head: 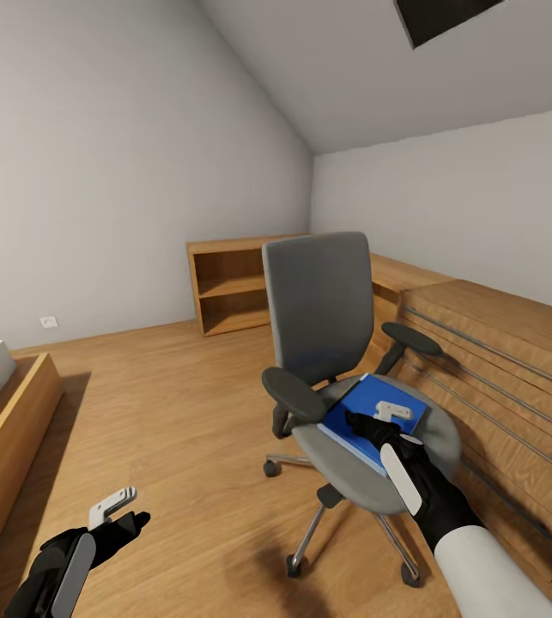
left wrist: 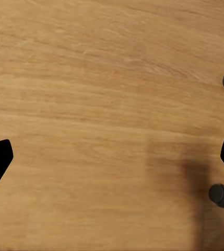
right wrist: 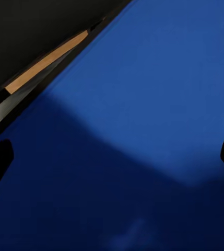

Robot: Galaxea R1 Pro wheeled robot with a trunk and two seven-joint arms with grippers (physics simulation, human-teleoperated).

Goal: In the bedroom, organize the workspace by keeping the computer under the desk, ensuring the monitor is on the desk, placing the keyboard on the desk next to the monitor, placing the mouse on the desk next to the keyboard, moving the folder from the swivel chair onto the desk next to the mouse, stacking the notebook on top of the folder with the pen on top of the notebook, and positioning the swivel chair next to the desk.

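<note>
Both grippers spread wide: right gripper [head: 385, 418] poised over the folder [head: 357, 421], left gripper [head: 114, 508] above floor [head: 181, 412].

The swivel chair [head: 331, 343] stands on the floor [head: 181, 412]. The folder [head: 368, 422] lies on the chair's seat. A shelf [head: 233, 287] stands behind the chair. A bed [head: 1, 412] is far left of the chair.

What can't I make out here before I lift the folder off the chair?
- Head view: the right gripper covers part of the folder, so contact is unclear.
- Right wrist view: the folder runs past the frame; its outline is cut off.
- Left wrist view: only two casters of the swivel chair.
</note>
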